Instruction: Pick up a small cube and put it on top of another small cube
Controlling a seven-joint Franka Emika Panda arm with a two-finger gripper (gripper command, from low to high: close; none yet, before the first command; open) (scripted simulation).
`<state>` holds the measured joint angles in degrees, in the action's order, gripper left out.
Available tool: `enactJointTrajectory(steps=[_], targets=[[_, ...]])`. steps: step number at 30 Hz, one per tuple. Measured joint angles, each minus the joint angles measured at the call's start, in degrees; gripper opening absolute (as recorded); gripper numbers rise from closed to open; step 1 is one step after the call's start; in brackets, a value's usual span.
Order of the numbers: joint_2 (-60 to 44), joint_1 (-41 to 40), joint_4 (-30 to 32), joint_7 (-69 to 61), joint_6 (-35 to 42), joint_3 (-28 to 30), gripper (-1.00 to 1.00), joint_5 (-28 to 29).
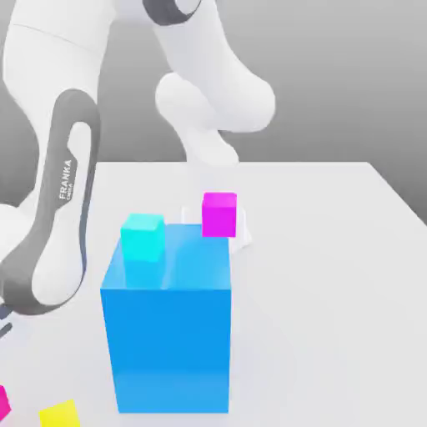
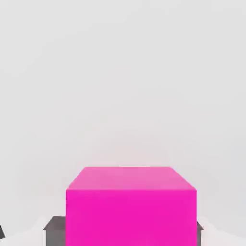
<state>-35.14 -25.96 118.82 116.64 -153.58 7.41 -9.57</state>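
Gray backdrop (image 1: 334, 75) and pale table (image 1: 334, 275) frame a Franka arm (image 1: 58, 200) reaching down at the exterior view's left. The small pink cube (image 2: 130, 216) sits directly between the fingertips of the claw (image 2: 127, 235), which is drawn in against two opposite faces, a grip that appears to be closed on it. With the cube squarely in line, the next move likely calls for a straight lift; a loose hold could let it slip or twist. A magenta cube (image 1: 219, 215) appears by the far corner of the big blue cube (image 1: 171, 350); whether it rests there is unclear. A cyan cube (image 1: 143, 238) appears on the blue top, while a yellow cube (image 1: 60, 414) and a pink sliver (image 1: 3, 404) lie nearer the camera.
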Motion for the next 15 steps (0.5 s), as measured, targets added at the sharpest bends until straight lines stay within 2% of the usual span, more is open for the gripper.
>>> enactJointTrajectory(steps=[6, 15], targets=[[9.64, 1.46, 2.51, 0.16, 7.1, 1.29, -1.0, 2.42], [28.55, 4.06, 9.54, -13.3, 18.56, -2.75, -1.0, 6.56]])
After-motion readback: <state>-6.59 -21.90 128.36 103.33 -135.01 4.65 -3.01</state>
